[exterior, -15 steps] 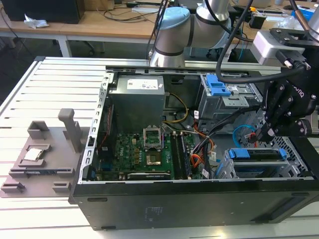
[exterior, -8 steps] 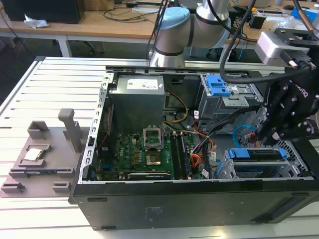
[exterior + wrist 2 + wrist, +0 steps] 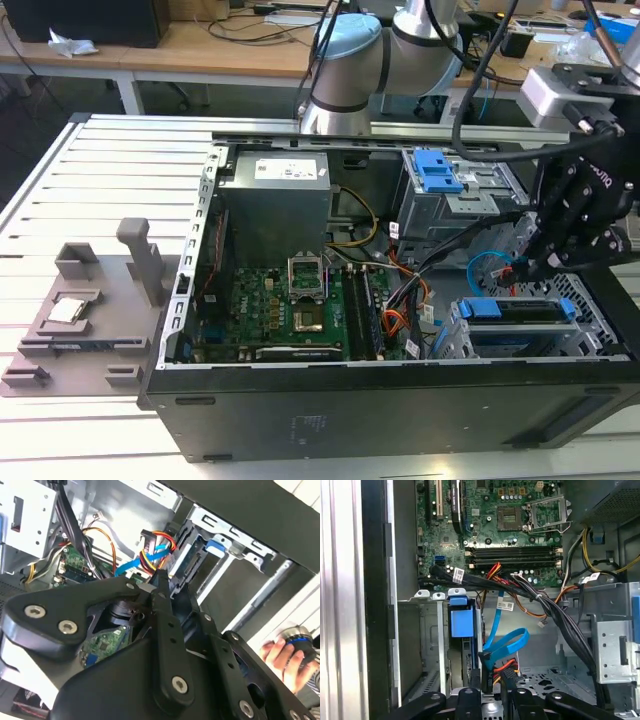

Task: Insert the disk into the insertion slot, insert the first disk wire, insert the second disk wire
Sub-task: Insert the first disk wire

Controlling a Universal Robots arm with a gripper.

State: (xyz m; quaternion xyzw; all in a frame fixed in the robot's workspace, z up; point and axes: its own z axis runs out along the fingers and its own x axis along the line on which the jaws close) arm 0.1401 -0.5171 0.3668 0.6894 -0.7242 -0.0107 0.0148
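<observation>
Where disk sits, gripper beside first disk wire.

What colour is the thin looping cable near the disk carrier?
Light blue; the looping cable shows best in the first wrist view.

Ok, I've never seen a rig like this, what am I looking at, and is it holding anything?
A robot arm works inside an open computer case on a white slatted table. The exterior view comes from a camera off the arm; both wrist views come from cameras on it, looking past its black pincer into the case. The disk, in its blue carrier, sits in the insertion slot. The pincer is at the plugs of the orange/red first disk wire and light blue second disk wire; whether it grips one I cannot tell. A grey fixture lies beside the case.
</observation>
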